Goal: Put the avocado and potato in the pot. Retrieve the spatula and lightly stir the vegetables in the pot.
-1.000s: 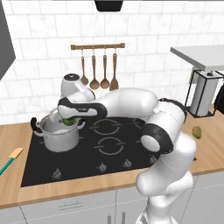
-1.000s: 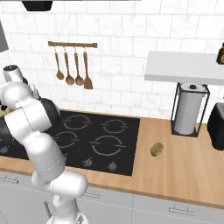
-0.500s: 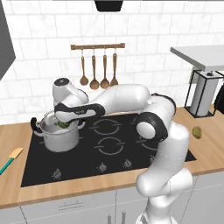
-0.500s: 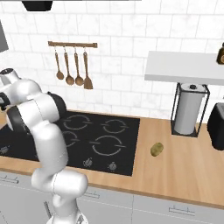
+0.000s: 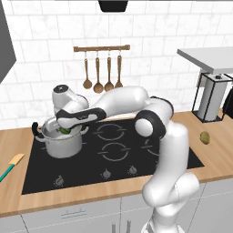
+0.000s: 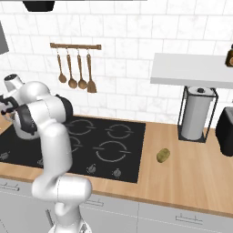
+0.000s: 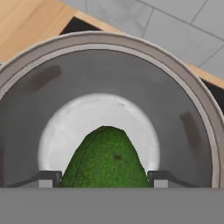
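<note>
Gripper [image 7: 105, 178] clamped on dark green rounded avocado [image 7: 105, 159] over shiny steel pot [image 7: 192, 127]; right base cam shows olive-tan oval potato [image 6: 163, 155] on wooden counter [image 6: 191, 168]

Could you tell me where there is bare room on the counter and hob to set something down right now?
The four burners of the hob beside the pot are bare, as is the counter around the potato. It is crowded over the pot, where the gripper holds the avocado.
</note>
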You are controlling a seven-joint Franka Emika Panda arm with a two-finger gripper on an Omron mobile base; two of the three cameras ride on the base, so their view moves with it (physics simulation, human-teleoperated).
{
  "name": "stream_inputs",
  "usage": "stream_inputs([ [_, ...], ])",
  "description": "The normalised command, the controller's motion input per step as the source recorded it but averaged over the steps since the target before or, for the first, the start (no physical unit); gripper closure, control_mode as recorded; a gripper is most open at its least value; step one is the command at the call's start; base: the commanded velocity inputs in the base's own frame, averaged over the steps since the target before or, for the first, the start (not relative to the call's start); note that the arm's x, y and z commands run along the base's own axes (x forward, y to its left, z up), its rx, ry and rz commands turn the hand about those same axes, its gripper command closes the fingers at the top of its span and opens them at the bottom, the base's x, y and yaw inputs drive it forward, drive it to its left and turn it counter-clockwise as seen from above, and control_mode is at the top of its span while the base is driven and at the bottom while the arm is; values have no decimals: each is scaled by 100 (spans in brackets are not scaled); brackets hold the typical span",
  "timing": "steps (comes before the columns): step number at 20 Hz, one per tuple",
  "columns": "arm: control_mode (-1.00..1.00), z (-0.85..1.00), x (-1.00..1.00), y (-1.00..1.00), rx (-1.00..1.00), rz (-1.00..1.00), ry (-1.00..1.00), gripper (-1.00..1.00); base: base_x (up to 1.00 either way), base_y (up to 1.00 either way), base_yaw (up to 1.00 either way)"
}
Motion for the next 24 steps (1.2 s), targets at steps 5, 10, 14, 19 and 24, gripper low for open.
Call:
stream_inputs([
  [5, -100, -30, 33, 0, -1, 0, 2, 100, 0, 0, 0],
  [10, -100, -30, 27, 2, 0, 0, 4, 100, 0, 0, 0],
  [14, -100, -23, 27, 8, 0, -1, 4, -100, 0, 0, 0],
  [19, -100, -16, 16, 8, -1, 0, 0, -100, 0, 0, 0],
  [24, -100, -8, -9, 6, 0, 0, 0, -100, 0, 0, 0],
])
